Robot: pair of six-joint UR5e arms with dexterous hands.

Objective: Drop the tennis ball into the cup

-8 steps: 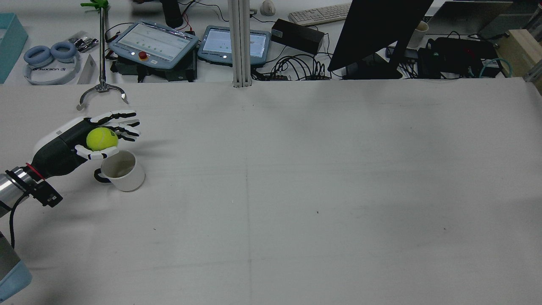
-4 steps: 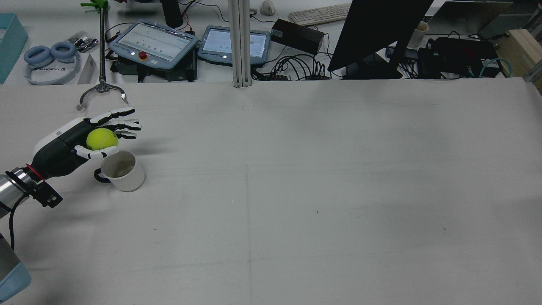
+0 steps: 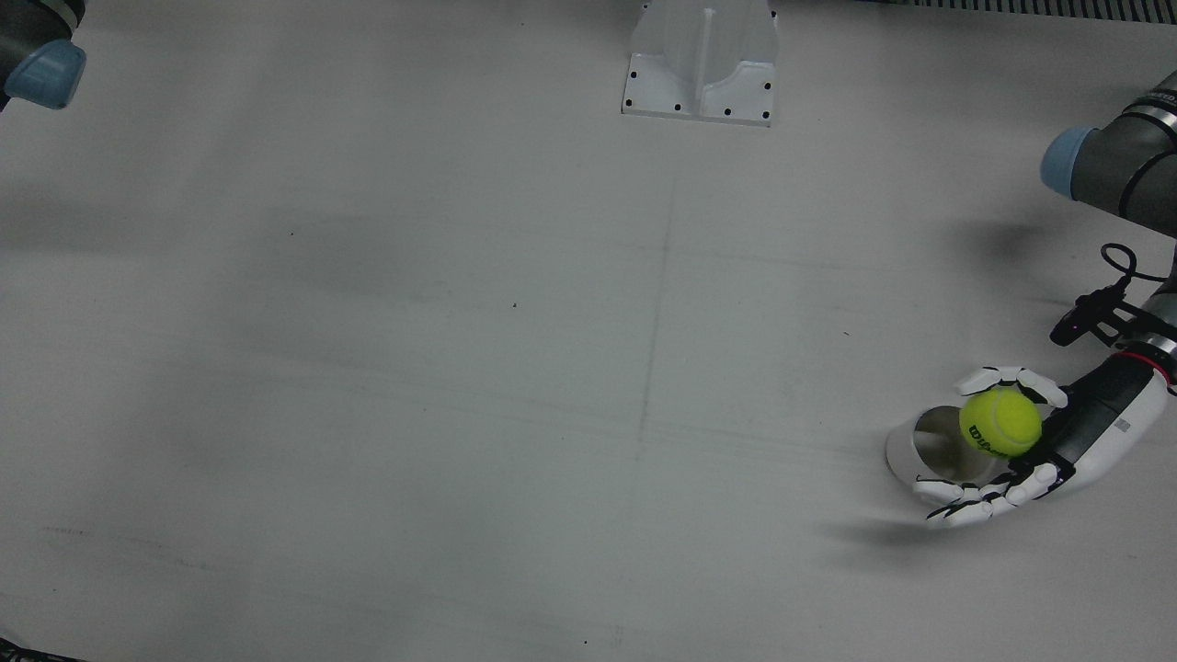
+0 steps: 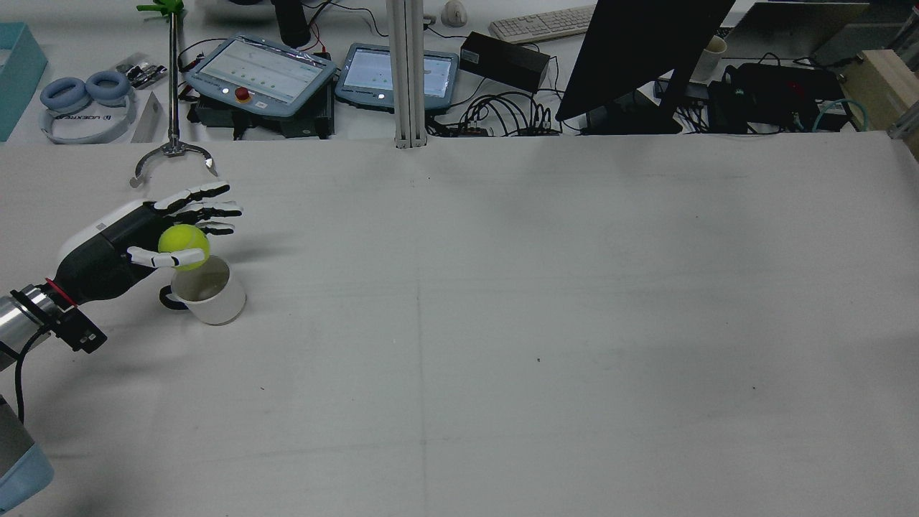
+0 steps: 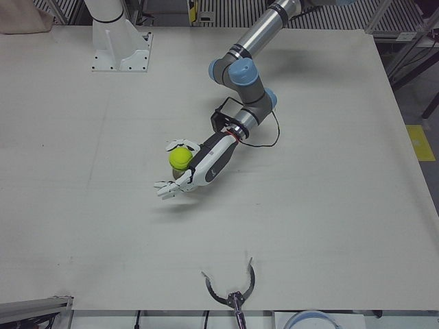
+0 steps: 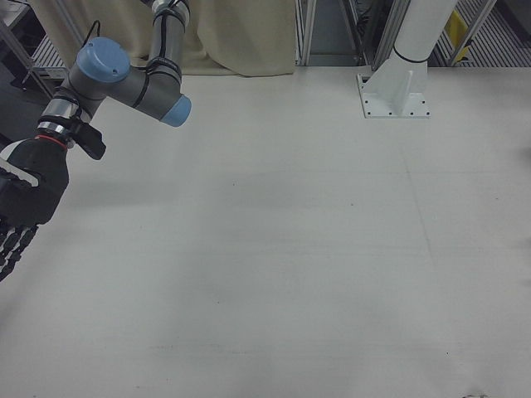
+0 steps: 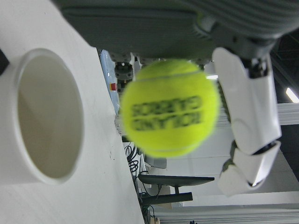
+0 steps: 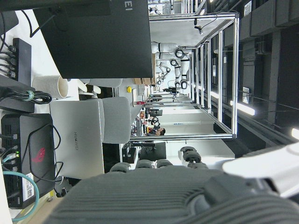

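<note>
- Rear view puts the left hand point(image 4: 136, 240) at the far-left part of the desk point(image 4: 502, 323), with the tennis ball point(image 4: 184, 246) just above the far rim of the white cup point(image 4: 208, 291).
- Its fingers point(image 4: 197, 208) are spread wide and straight. Only the thumb side lies against the ball, so the ball looks released or barely cradled rather than gripped; I cannot tell whether they still touch.
- The left hand's own camera shows the ball point(image 7: 170, 107) blurred, clear of the cup mouth point(image 7: 44, 116) and beside one white finger point(image 7: 247, 116). The blur suggests it may be moving.
- Seen almost straight down from the front, the ball point(image 3: 1000, 422) overlaps the edge of the cup point(image 3: 929, 446) nearest the palm, not its centre.
- My judgement: carrying and lining up are done and the release is in hand. The ball is not yet inside the cup, which stands upright and empty.
- An off-centre drop could strike the rim.
- The right hand point(image 6: 21, 207) hangs well away at the other side of the desk, holding nothing, fingers loosely extended.
</note>
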